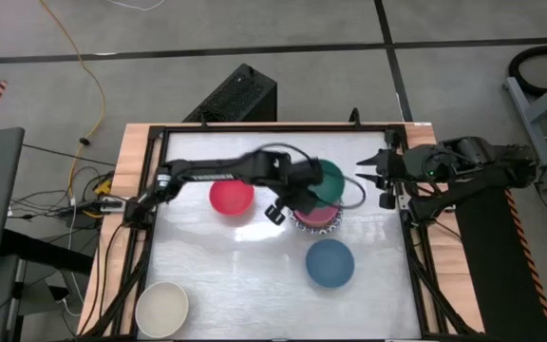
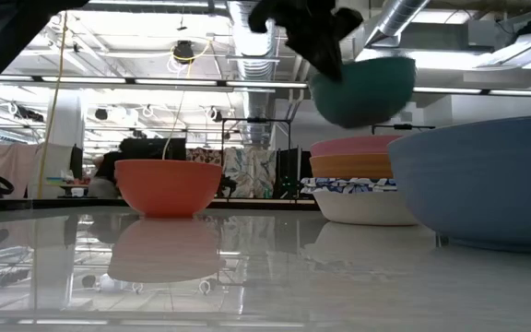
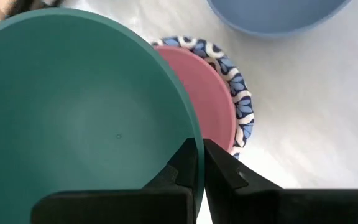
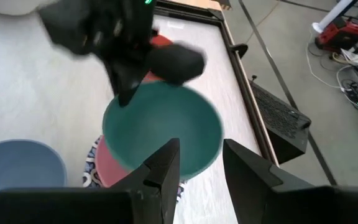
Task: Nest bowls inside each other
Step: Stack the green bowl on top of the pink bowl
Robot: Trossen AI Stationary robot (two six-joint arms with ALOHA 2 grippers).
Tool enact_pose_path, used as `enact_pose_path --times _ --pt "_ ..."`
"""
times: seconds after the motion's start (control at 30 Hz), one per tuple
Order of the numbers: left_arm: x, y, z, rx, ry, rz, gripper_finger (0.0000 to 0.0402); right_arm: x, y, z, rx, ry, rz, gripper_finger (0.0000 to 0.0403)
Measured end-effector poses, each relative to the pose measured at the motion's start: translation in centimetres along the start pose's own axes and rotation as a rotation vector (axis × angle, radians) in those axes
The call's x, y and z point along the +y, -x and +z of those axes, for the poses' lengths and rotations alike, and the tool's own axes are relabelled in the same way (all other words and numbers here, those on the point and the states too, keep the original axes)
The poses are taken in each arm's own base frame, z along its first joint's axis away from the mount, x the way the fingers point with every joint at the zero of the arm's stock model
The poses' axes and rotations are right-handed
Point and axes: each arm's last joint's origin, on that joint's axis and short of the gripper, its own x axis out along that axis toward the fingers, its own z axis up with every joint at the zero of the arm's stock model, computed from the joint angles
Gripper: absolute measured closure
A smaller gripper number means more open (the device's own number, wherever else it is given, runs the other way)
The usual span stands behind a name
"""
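Bowls are being nested on the tabletop: a dark green bowl is held in the air by the left gripper, its fingers clamped on the rim. It is carried just above a stack toward the right edge, where a pink bowl is seen seated over an orange one inside a white bowl with a blue-patterned rim. The green bowl is offset toward the far edge from the stack, so the drop is judged to turn on centring it first. The right gripper is kept close by at the right edge, fingers apart and empty. A red bowl, a blue bowl and a cream bowl are left standing apart.
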Motion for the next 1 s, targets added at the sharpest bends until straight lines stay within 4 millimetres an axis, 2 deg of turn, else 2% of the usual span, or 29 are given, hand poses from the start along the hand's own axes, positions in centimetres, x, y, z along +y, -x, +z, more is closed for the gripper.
enact_pose_path --times 0.27,0.57,0.8,1.0 --pt "-0.5 -3.8 -0.4 0.056 0.002 -0.048 0.0401 0.0 0.0 -0.2 0.014 0.007 0.0 0.0262" --pt "-0.8 -6.4 -1.2 0.087 0.015 -0.116 0.0401 0.0 0.0 -0.5 0.047 0.023 0.0 0.0262" --pt "-0.7 -6.3 -1.1 0.074 0.035 -0.115 0.0391 0.0 0.0 -0.6 0.054 0.026 -0.002 0.0262" --pt "-0.8 -6.3 -1.5 0.087 0.061 -0.146 0.0352 0.0 0.0 -0.6 0.053 0.007 -0.002 0.0262"
